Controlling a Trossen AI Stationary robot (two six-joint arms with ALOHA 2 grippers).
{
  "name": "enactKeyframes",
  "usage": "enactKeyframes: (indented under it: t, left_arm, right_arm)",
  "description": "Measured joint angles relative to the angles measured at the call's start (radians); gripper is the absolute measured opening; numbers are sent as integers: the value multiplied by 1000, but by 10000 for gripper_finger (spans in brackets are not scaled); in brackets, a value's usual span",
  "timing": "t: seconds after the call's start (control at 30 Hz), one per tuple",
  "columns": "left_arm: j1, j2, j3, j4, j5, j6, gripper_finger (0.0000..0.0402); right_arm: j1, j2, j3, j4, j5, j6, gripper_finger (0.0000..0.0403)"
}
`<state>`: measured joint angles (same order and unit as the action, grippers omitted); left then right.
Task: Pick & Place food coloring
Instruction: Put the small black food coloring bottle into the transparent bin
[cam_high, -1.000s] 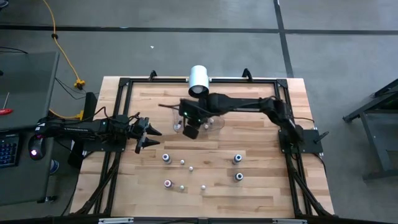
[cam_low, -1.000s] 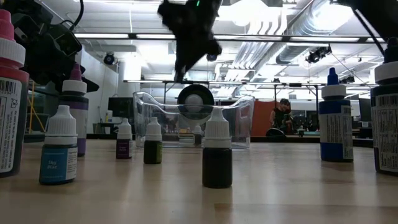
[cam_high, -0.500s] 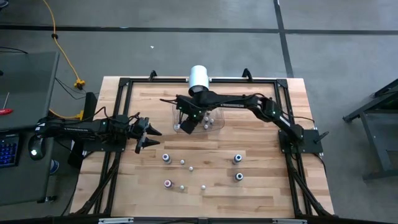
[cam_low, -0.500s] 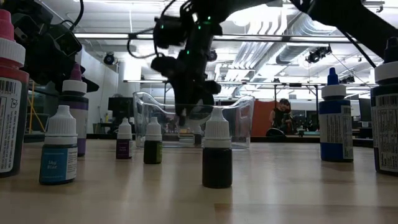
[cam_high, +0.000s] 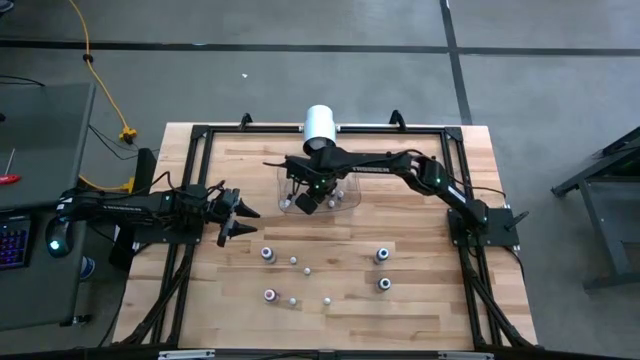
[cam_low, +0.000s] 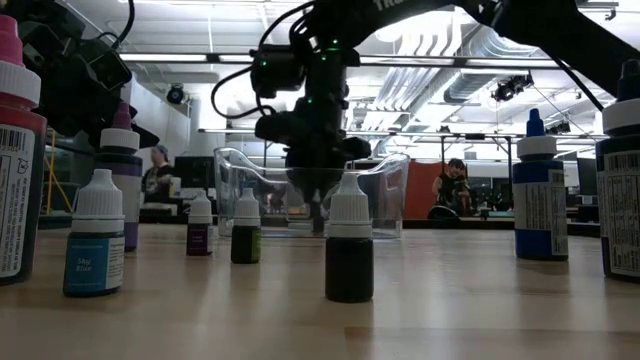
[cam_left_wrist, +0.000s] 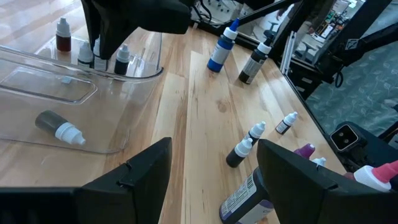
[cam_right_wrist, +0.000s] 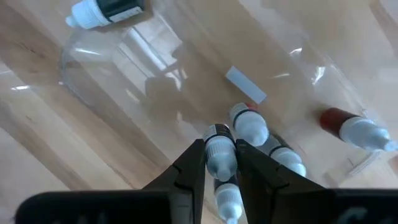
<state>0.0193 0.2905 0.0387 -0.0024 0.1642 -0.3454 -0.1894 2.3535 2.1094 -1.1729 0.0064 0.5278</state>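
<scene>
The food coloring bottles are tiny, with white caps. Several stand loose on the table (cam_high: 293, 261), seen close in the low view (cam_low: 349, 245). Others are in the clear tray (cam_high: 350, 200): some stand (cam_left_wrist: 122, 59), and one lies on its side (cam_left_wrist: 59, 127). My right gripper (cam_high: 312, 195) reaches down into the tray (cam_low: 390, 190), shut on one small bottle (cam_right_wrist: 219, 152). My left gripper (cam_high: 238, 215) hovers open above the table's left side, its fingers (cam_left_wrist: 124, 186) spread wide and touching nothing. My right gripper pinches a small bottle between its two fingers (cam_right_wrist: 193, 163), which sit on either side of its white cap (cam_right_wrist: 221, 158). The fingers come from above and point down into the tray. Whether the bottle's lower end touches the tray floor, I cannot tell.
A large white cylinder (cam_high: 320, 125) lies at the table's far edge behind the tray. Taller blue (cam_low: 540, 190) and pink-capped (cam_low: 15, 150) bottles stand near the front. A black frame (cam_high: 200, 140) borders the wooden table. People show in the room beyond (cam_low: 158, 178).
My right gripper has come down from well above the tray until its fingers are inside the tray walls. It has also shifted slightly toward the table's far edge.
</scene>
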Motion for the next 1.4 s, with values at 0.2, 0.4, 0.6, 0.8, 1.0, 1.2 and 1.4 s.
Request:
enactKeyframes:
  t: [0.2,0.4,0.6,0.8,1.0,1.2,1.4]
  left_arm:
    - [0,0,0,0,0,0,234]
    - [0,0,0,0,0,0,234]
    - [0,0,0,0,0,0,234]
    - [0,0,0,0,0,0,234]
    - [0,0,0,0,0,0,234]
    - [0,0,0,0,0,0,234]
    - [0,0,0,0,0,0,234]
  right_arm:
    - [13,-1,-14,8,11,16,73]
    - [30,-2,-70,50,2,18,74]
    - [29,-2,-79,67,6,24,77]
    - [31,-2,-79,69,-8,13,79]
    - [34,-2,-79,72,4,9,96]
    - [35,-3,-79,72,5,7,137]
    - [39,-3,-79,71,-4,10,166]
